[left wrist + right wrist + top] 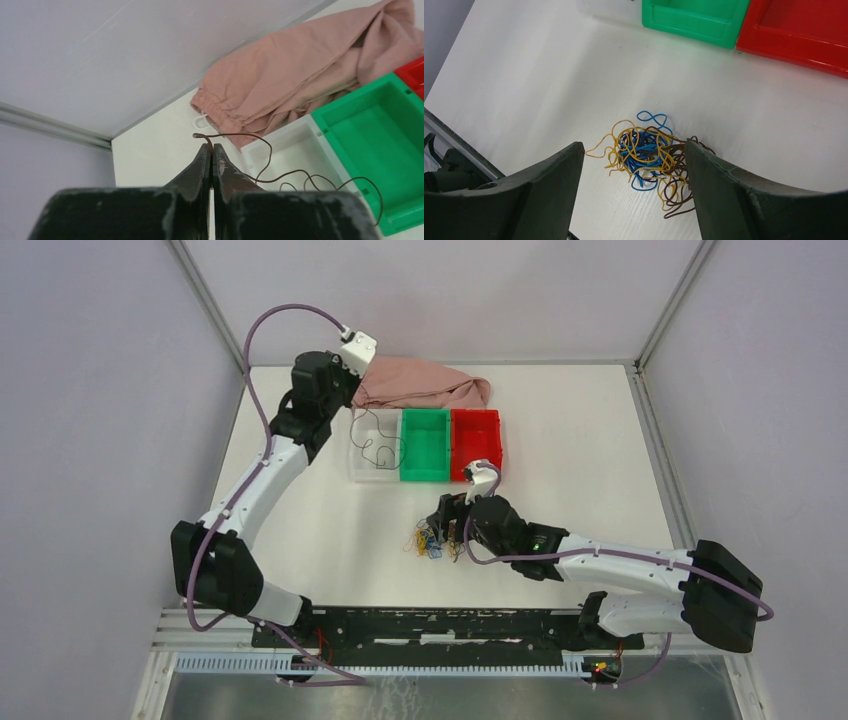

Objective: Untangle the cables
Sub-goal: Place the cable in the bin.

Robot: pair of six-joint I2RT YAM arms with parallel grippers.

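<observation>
At the far left corner of the table, the left fingers are pressed together and clamped on one end of a dark brown cable. The short end of this cable sticks out past the fingertips. The long part runs out in loose curls across the rim of the clear bin and ends near the corner of the green bin. In the top view the loops of this cable hang over the clear bin.

The clear bin, the green bin and the red bin stand side by side in one row, left to right. A pink cloth lies crumpled just behind the row, against the far edge of the table.

The bundle of cables lies on the table on the near side of the green bin, apart from the row. Blue strands sit in its middle. Yellow-orange strands loop around them. Dark brown strands gather on the right side as the right wrist camera sees it.

The right fingers are spread wide apart and hold nothing. They hang above the bundle, which shows between them in the wrist view. Contact between the fingertips and the table cannot be determined.
</observation>
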